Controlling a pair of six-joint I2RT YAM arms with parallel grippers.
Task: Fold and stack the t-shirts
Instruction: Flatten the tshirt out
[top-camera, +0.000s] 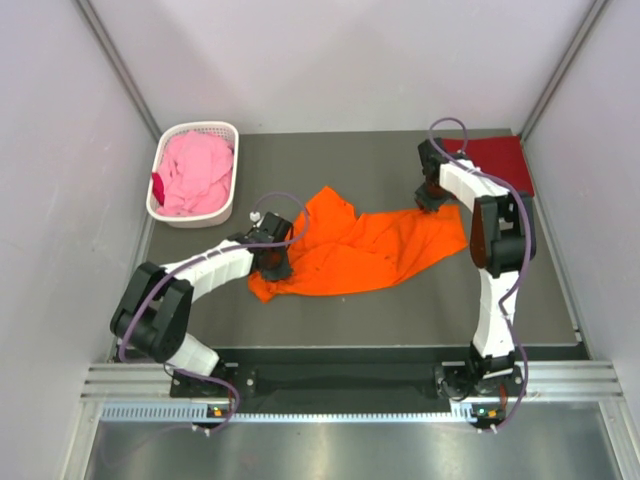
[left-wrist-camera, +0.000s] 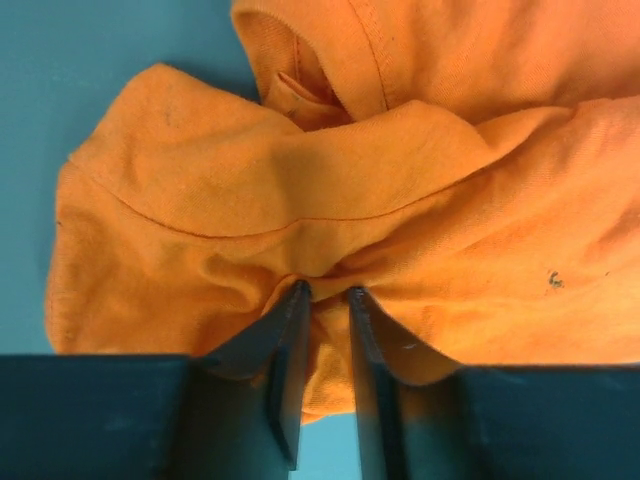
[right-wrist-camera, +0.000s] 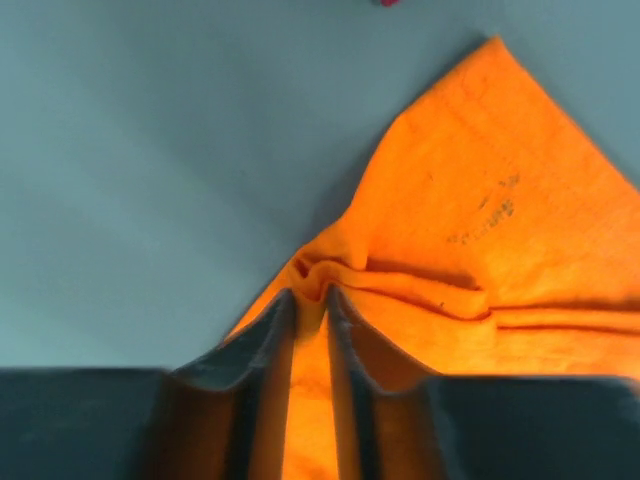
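The bright orange t-shirt (top-camera: 355, 248) lies crumpled across the middle of the dark table. My left gripper (top-camera: 275, 258) is shut on a bunched fold at the shirt's left end; in the left wrist view the cloth (left-wrist-camera: 330, 190) is pinched between the jaws (left-wrist-camera: 327, 295). My right gripper (top-camera: 432, 198) is shut on the shirt's far right edge; in the right wrist view a fold of the shirt (right-wrist-camera: 460, 250) is pinched at the jaw tips (right-wrist-camera: 310, 295). The dark red t-shirt (top-camera: 500, 160) lies flat at the back right. The pink t-shirt (top-camera: 195, 172) sits in the basket.
The white lattice basket (top-camera: 233, 160) stands at the back left corner of the table. Grey walls close in on both sides and the back. A metal rail runs along the near edge by the arm bases.
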